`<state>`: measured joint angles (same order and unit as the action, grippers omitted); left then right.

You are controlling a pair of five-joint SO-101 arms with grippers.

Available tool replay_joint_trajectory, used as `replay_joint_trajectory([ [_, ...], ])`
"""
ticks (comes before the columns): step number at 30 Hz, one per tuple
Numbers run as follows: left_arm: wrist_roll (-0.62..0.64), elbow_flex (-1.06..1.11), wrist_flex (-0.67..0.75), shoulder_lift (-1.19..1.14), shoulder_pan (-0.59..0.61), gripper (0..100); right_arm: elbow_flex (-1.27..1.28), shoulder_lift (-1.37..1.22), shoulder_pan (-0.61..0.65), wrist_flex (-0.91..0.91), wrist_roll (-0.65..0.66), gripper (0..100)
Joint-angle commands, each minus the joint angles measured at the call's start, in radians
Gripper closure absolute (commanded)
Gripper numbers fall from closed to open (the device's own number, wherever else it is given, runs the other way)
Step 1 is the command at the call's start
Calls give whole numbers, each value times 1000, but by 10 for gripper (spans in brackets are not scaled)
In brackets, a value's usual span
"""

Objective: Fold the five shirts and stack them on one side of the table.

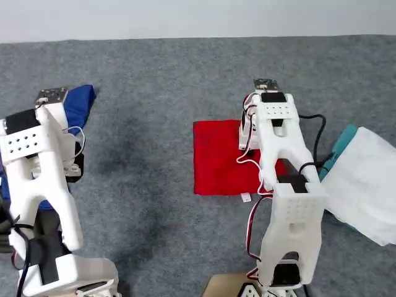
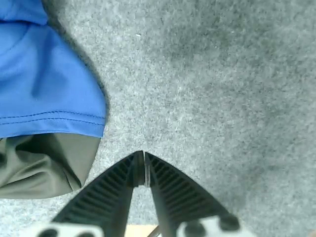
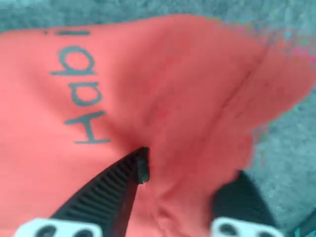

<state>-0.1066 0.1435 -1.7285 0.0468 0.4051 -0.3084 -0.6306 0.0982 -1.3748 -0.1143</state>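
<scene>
A red shirt [image 1: 216, 158] lies folded into a rectangle at the table's middle. My right gripper [image 1: 260, 124] is over its right edge. In the right wrist view the red shirt [image 3: 148, 74] bunches up between the fingers of my right gripper [image 3: 190, 177], which is closing on a fold of it. A blue shirt [image 1: 80, 102] lies at the far left beside my left gripper [image 1: 52, 105]. The left wrist view has my left gripper [image 2: 143, 165] shut and holding nothing above bare carpet, with the blue shirt [image 2: 44, 84] lying on an olive shirt [image 2: 39, 163] beside it.
A white shirt [image 1: 365, 179] lies at the right edge on top of a teal shirt [image 1: 342, 143]. Grey carpet [image 1: 154, 80] covers the table. Open carpet runs between the two arms and along the far side.
</scene>
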Motion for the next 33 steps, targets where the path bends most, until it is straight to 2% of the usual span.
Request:
replay_joint_trajectory([
  [1,6,-2,-20,46,0,994,-72,-2,30,-50,69,982],
  [10,6,-2,-20,46,0,994,-338,-2,28,-323,301,988],
  [13,6,-2,-21,46,0,994,-414,-18,35,-291,474,988],
  [19,6,1,-23,46,2,994,-439,-88,33,-76,859,988],
  [23,6,1,-23,46,2,994,-439,-130,36,50,1036,988],
  [27,6,1,-23,46,0,994,-439,-145,36,111,1062,967],
  [29,6,1,-23,46,0,994,-448,-133,30,79,1056,898],
  [33,6,2,-23,46,5,994,-459,-88,28,41,848,775],
])
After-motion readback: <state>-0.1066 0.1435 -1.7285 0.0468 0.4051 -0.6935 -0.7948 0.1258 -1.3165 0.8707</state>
